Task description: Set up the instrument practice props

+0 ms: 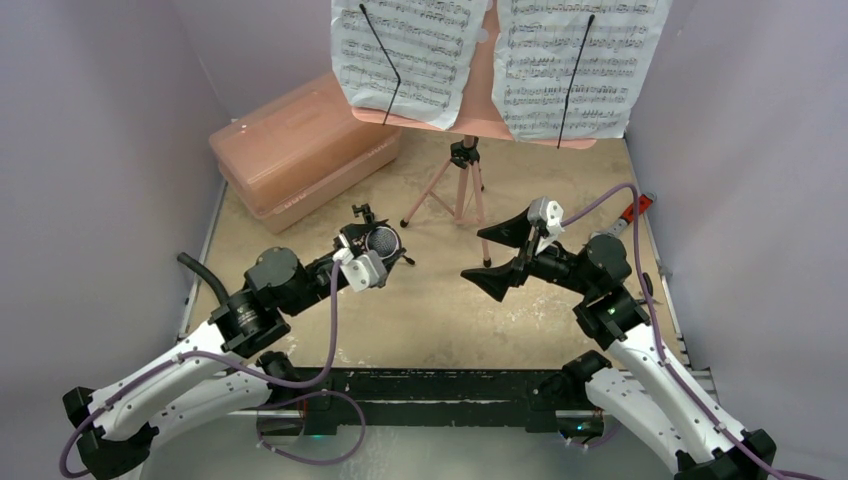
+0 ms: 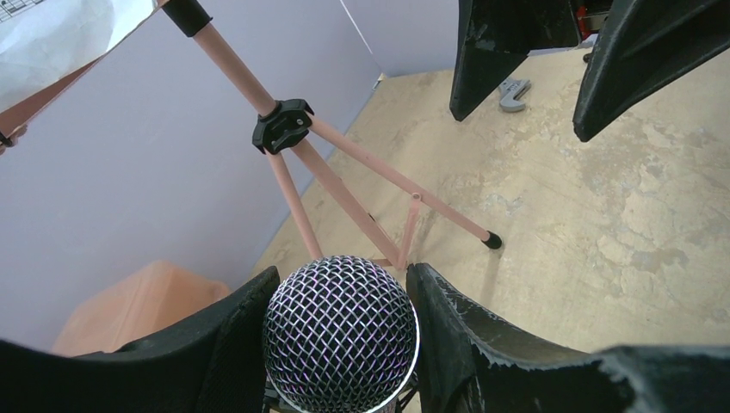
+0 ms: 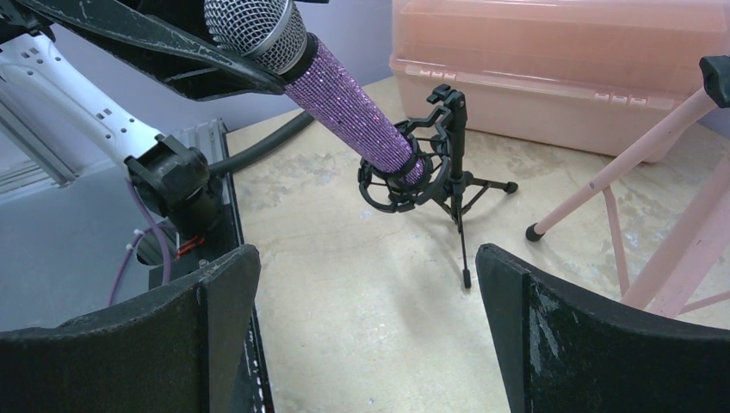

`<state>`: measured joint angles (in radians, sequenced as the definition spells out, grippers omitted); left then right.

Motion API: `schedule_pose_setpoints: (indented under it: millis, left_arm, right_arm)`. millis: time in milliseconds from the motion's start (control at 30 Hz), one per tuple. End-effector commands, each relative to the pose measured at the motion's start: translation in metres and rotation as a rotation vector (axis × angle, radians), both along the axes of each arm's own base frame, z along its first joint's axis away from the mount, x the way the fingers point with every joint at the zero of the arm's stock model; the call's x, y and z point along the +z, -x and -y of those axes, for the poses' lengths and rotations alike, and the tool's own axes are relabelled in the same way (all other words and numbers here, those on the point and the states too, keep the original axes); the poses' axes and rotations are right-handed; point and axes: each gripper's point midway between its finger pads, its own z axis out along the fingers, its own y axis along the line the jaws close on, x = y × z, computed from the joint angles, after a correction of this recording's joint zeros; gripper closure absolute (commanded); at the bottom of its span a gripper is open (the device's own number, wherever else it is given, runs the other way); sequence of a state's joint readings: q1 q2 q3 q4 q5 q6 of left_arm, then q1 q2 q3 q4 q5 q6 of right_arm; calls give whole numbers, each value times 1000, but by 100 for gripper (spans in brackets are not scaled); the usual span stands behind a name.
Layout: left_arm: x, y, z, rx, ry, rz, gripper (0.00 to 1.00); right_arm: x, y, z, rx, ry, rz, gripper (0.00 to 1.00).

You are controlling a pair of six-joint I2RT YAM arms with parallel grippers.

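The pink music stand (image 1: 462,190) stands at the back centre, with two white sheet-music pages (image 1: 405,50) (image 1: 572,65) on its desk. My left gripper (image 1: 385,245) is shut on the mesh head of the glittery purple microphone (image 3: 353,112). The head fills the gap between its fingers in the left wrist view (image 2: 340,331). The microphone slants down, and its lower end sits in the ring of the small black shock-mount mini tripod (image 3: 452,176), which stands on the table. My right gripper (image 1: 478,252) is open and empty, to the right of the microphone and facing it (image 3: 366,258).
The big pink plastic case (image 1: 300,150) lies at the back left, behind the mini tripod (image 3: 559,60). The stand's thin legs (image 2: 370,206) spread over the table's middle. A red-handled wrench (image 1: 635,210) lies by the right wall. Purple walls close in three sides.
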<state>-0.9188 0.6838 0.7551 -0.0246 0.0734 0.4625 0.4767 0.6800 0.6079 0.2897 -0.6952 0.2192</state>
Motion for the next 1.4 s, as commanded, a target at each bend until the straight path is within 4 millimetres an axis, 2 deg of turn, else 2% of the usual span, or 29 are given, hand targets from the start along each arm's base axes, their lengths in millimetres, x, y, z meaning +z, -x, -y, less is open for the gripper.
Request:
schedule_pose_setpoints:
  millis: [0,200,733,1067,1367]
  left_arm:
    - [14,-5,1,25,71,16,100]
    - [11,-16,-9,113,115,-22,100]
    - [-22,-39,-24,284,151,-105,100]
    - [-47,-56,-36,424,247,-172,100]
    - [-77,-72,-43,565,214,-261,100]
  right_arm:
    - [26,3,2,-5,-36,70,2]
    - [26,2,3,-11,-35,67,2]
    - [23,-2,2,-17,-26,61,2]
    - [23,-2,3,-29,-23,56,2]
    - [27,-6,2,-41,-54,46,2]
